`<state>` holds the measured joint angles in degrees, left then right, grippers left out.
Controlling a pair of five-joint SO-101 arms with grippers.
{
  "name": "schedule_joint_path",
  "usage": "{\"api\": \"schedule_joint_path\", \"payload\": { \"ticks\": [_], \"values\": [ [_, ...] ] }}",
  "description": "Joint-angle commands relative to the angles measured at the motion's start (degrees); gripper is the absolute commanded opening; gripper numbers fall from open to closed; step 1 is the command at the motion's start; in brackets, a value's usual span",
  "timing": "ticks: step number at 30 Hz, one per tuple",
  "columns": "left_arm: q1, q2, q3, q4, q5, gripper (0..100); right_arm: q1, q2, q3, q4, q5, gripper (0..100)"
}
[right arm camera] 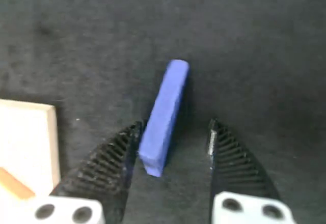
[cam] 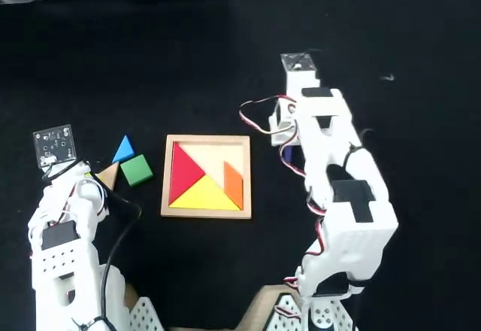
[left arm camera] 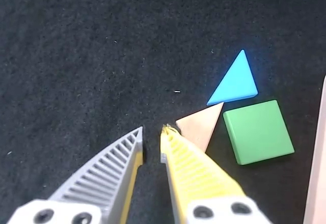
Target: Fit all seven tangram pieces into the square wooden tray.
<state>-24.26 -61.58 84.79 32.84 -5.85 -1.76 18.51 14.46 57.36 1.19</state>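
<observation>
The square wooden tray (cam: 206,141) holds a red triangle (cam: 184,171), a yellow triangle (cam: 203,195) and an orange piece (cam: 234,183). To its left lie a blue triangle (cam: 124,150), a tan triangle (cam: 109,174) and a green square (cam: 136,170). My left gripper (left arm camera: 152,136) is all but shut with nothing in it, its yellow fingertip touching the tan triangle (left arm camera: 199,126). My right gripper (right arm camera: 173,132) is open around a blue-violet piece (right arm camera: 164,116) standing on edge, right of the tray; the piece leans against one finger.
The black cloth covers the whole table. A small circuit board (cam: 54,146) at the far left is mounted on the left arm. The tray's corner (right arm camera: 30,142) sits close beside my right gripper. White cloth lies along the back edge.
</observation>
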Motion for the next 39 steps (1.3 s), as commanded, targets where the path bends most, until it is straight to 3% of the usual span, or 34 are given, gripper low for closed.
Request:
{"api": "schedule_joint_path", "payload": {
  "ticks": [1, 12, 26, 39],
  "values": [
    [0.48, -0.26, -0.22, -0.70, -0.35, 7, 1.76, -1.63, -1.89, 0.44, 0.70, 20.2],
    [0.57, -0.26, -0.22, -0.79, -0.35, 7, 1.58, -10.86, 4.53, -2.20, 0.62, 20.4],
    [0.57, -0.26, 0.22, -0.88, -0.35, 7, 1.85, 6.11, -11.12, 5.98, -2.29, 20.5],
    [0.57, -0.26, 0.22, -0.88, -0.35, 7, 1.85, 7.34, -11.74, 6.07, -4.22, 16.8]
  ]
}}
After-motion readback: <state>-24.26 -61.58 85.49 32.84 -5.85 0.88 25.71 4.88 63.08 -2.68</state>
